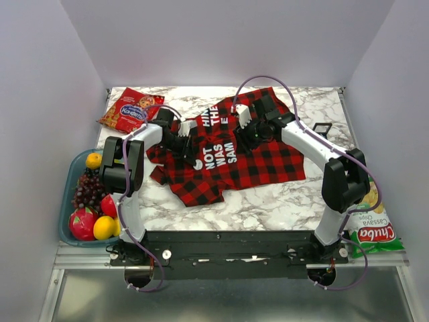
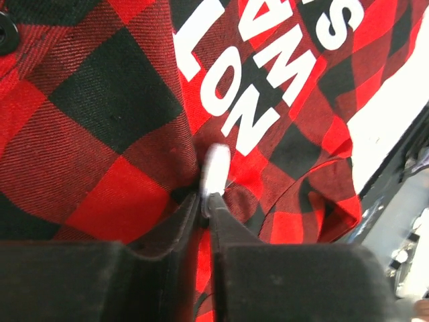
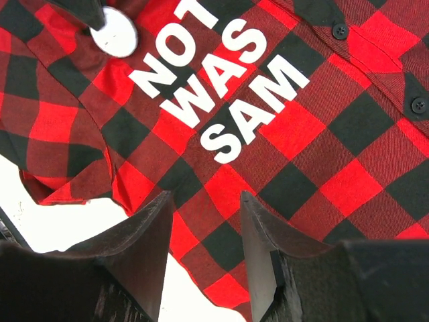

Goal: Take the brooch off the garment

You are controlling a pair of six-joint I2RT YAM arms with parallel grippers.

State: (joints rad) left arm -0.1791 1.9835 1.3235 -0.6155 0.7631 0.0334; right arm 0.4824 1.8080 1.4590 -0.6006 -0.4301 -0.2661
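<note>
The garment (image 1: 234, 157) is a red-and-black checked shirt with white letters, spread on the marble table. The brooch (image 1: 198, 163), a small silvery disc, sits on it left of the letters. My left gripper (image 1: 194, 157) is shut on the brooch's edge; in the left wrist view the disc (image 2: 216, 168) stands edge-on between the closed fingertips (image 2: 228, 218), still against the cloth (image 2: 114, 100). My right gripper (image 1: 244, 137) is open and hovers over the shirt (image 3: 301, 127) below "SAM", holding nothing. The right wrist view shows the brooch (image 3: 114, 31) at top left.
A red snack packet (image 1: 131, 109) lies at the back left. A blue tray (image 1: 70, 189) of fruit stands at the left edge. A green-and-white chips bag (image 1: 371, 229) lies at the right front. A small black object (image 1: 322, 127) lies right of the shirt.
</note>
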